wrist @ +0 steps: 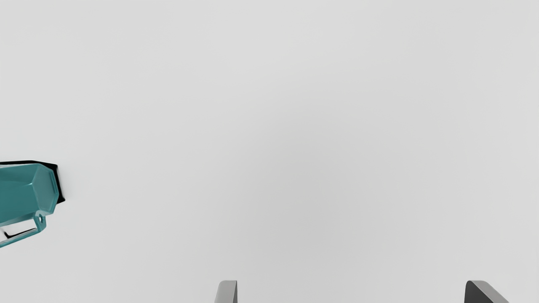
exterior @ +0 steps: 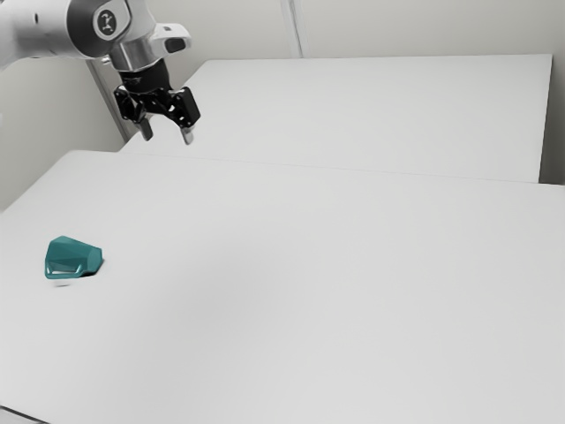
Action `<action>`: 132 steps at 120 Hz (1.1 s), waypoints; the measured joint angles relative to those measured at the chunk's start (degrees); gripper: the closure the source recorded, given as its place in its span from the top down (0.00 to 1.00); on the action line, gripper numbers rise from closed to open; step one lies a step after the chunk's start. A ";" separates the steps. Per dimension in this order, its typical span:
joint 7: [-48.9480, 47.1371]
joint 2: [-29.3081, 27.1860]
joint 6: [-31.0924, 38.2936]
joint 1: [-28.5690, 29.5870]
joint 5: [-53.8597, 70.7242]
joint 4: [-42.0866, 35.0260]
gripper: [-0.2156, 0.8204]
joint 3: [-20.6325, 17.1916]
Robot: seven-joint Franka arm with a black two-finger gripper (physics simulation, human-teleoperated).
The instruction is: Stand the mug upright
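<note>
One teal mug (exterior: 72, 256) lies on its side on the worktop (exterior: 291, 300); the hand (exterior: 168, 134) hovers above, fingers wide apart, holding nothing.

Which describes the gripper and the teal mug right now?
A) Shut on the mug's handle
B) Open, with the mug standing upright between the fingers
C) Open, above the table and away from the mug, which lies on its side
C: the gripper hangs with its fingers apart and nothing between them, while the teal mug lies tipped over on the table.
</note>
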 joint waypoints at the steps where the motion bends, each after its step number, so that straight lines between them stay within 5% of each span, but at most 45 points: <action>1: -0.01 0.00 0.00 -0.04 0.00 0.01 0.78 0.00; 59: 0.11 -0.03 -1.68 3.19 -1.24 0.05 0.77 -0.73; 132: 12.45 0.28 -0.20 23.55 -4.49 -3.49 0.77 -0.96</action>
